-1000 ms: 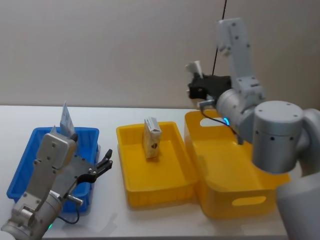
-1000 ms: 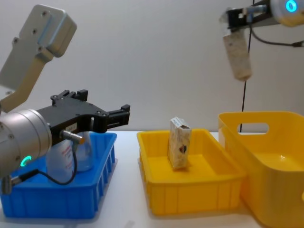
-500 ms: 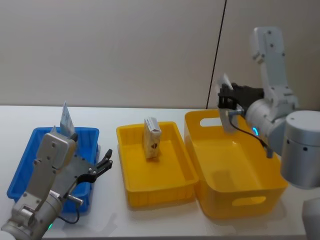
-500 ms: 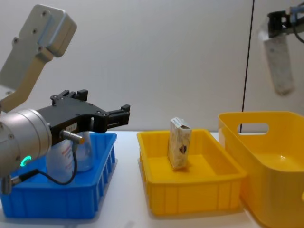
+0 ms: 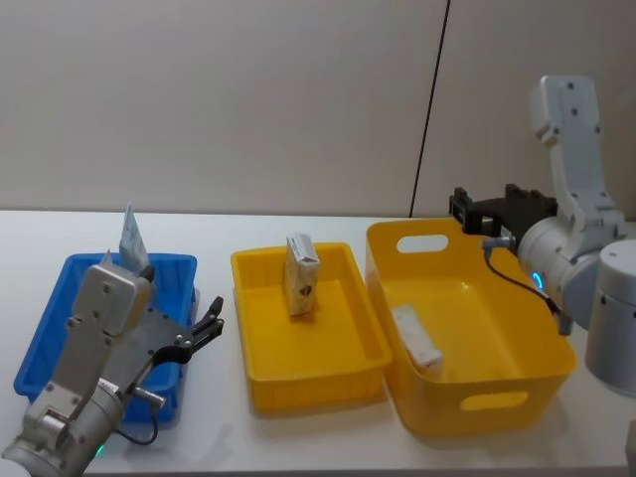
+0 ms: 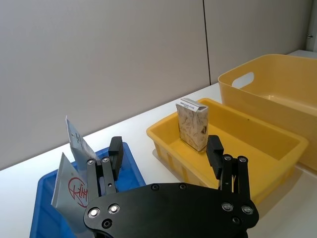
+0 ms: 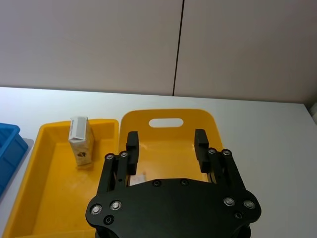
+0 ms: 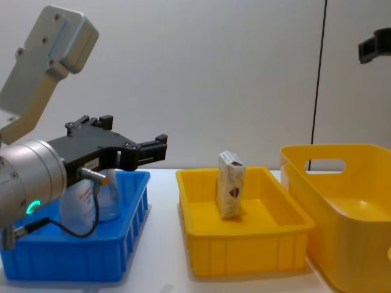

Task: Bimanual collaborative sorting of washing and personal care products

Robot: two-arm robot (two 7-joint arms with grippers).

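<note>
Pack [image 5: 417, 339]: you are seeing it lying flat on the floor of the basket [image 5: 542, 386], toward the left wall, with no gripper touching it.

Basket: it is sitting at the right of the table [image 5: 298, 437], just beside the yellow tray [image 5: 308, 383], with one handle hole in its far wall and one in its near wall.

Carton [image 5: 302, 275]: it is standing upright in the far half of the yellow tray, its dark logo showing low on one side.

Tubes [image 6: 74, 148]: they are leaning upright in the blue tray [image 5: 45, 338] at the left of the table, one flat end sticking up above the far rim.

Right gripper [image 7: 166, 144]: you are hovering it high over the far part of the basket, jaws spread wide and gripping nothing.

Left gripper [image 5: 211, 330]: you are hovering it at the near right edge of the blue tray, jaws apart and empty, fingers pointing toward the yellow tray.
</note>
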